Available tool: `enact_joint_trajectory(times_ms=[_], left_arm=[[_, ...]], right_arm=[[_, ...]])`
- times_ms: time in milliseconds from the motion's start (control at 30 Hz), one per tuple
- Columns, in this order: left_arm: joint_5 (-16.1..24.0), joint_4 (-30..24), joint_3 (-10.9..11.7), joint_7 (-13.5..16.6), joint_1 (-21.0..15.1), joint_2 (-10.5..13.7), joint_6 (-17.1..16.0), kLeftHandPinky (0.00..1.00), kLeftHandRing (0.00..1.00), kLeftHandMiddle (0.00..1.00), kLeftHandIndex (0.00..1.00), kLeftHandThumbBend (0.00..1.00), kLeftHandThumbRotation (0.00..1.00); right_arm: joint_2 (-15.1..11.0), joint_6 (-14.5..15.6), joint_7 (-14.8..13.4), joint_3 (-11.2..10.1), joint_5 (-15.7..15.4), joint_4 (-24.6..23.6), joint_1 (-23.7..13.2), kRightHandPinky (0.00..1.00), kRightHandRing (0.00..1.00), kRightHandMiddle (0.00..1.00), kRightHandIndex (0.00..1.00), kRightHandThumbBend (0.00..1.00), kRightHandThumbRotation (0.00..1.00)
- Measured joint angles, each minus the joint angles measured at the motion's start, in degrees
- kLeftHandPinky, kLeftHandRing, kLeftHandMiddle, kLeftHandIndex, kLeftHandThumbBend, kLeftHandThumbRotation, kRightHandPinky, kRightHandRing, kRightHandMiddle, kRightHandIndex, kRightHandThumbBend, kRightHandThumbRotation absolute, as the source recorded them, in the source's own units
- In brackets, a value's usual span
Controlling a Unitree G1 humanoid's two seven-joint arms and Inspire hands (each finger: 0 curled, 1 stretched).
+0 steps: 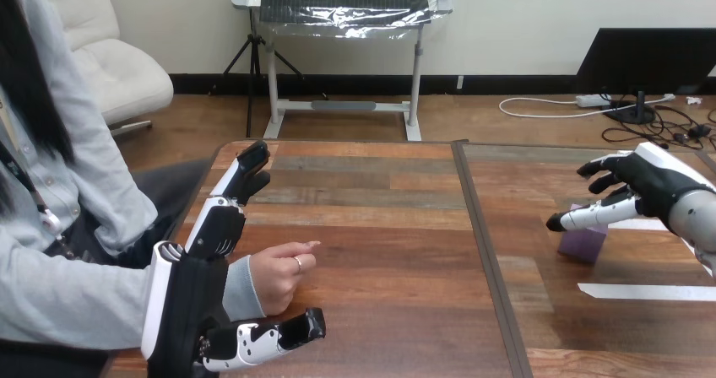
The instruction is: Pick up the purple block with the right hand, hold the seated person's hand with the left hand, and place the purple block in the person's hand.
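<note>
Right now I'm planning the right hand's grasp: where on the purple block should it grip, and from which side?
Probably pinch the purple block across opposite upright faces, coming down from above. It sits flat on the table, with the open right hand over it, so the hand can close on its flat sides.

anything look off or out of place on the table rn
Nothing stands out. The purple block sits flat on the table by the open right hand. The person's hand rests on the wood beyond and below the open left hand.
</note>
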Motion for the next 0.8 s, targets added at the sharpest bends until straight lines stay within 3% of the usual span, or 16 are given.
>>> enact_joint_trajectory(times_ms=[800], left_arm=[[0.2,-1.9,0.4,-0.6,0.9,0.0,-0.1,0.83,0.9,0.92,0.88,1.0,0.54]], right_arm=[[0.1,4.2,1.7,2.5,-1.7,0.8,0.1,0.72,0.78,0.82,0.88,0.83,0.38]])
